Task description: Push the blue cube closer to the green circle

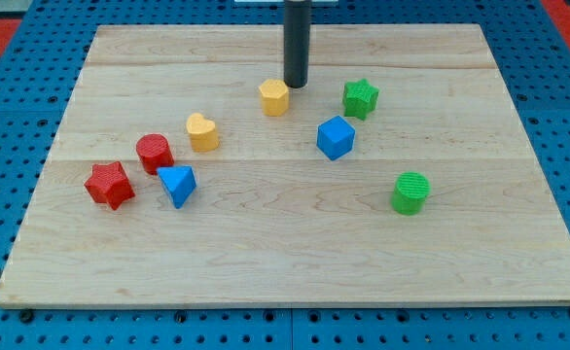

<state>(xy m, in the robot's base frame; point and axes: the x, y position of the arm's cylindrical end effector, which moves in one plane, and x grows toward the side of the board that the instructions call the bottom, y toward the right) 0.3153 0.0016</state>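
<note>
the blue cube (336,137) is taken as the landmark, and the desk (266,262) is read from the view's left to the view's right.

far to the left of the blue cube and lower in the view, a red star (108,185) is seen, and just beside it a red cylinder (155,153). a blue triangular block (178,185) lies close under the red cylinder. a yellow heart-shaped block (202,131) is placed to the left of the blue cube, a little higher. a yellow hexagonal block (274,97) is found near the cube, up and to the left. the tip (296,85) is set just beside this yellow block, at its upper right, and it is above and left of the blue cube, apart from it.

a green star (360,98) is near the cube, up and to the right. the green circle (410,192) lies well apart, down and to the right of the cube.

this placement seems sensible: the tip is on the side of the cube opposite to the green circle, so a push from there could send the cube toward it. the push is judged not yet begun.

the rod is held upright, its upper part cut by the view's top. no tool with jaws is carried, so nothing can be spread or pinched.
</note>
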